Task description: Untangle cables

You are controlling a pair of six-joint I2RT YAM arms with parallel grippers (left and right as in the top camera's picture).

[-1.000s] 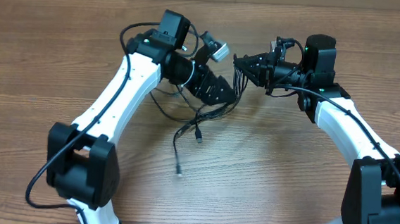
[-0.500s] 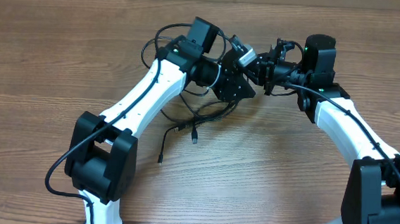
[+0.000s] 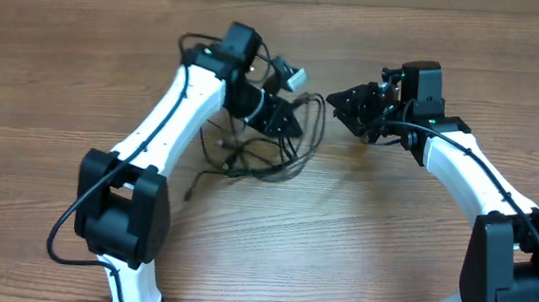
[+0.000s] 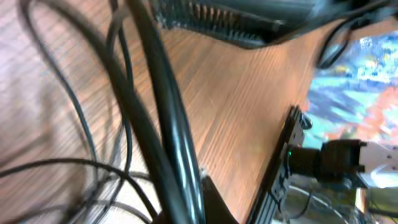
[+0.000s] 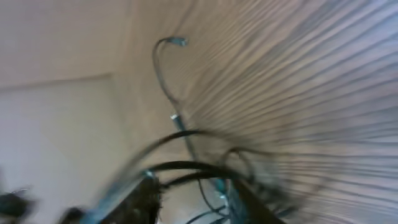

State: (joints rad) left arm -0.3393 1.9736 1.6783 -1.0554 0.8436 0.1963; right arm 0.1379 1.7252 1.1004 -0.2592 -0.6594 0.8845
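The cables (image 3: 255, 159) are thin black cords hanging in a tangle above the wood table between the arms, with one loose end (image 3: 190, 193) trailing front-left. My left gripper (image 3: 288, 126) is shut on a few strands and holds them just above the tangle. A loop arcs from it toward the right (image 3: 321, 117). In the left wrist view the gripped cords (image 4: 177, 149) run straight through the left gripper (image 4: 189, 214). My right gripper (image 3: 346, 107) stands a little right of the loop, jaws apart. In its blurred wrist view, strands (image 5: 186, 167) cross beyond the right gripper (image 5: 193, 208), and a plug end (image 5: 179, 41) lies farther off.
The wooden table (image 3: 359, 224) ends at a pale wall along the far side (image 3: 508, 6). Thicker black wires run along both arms (image 3: 64, 232). Both arm bases stand at the table's near edge.
My right gripper has gone from shut to open and let go of the cables. My left gripper shut on the strands and pulled back left, dragging the tangle with it.
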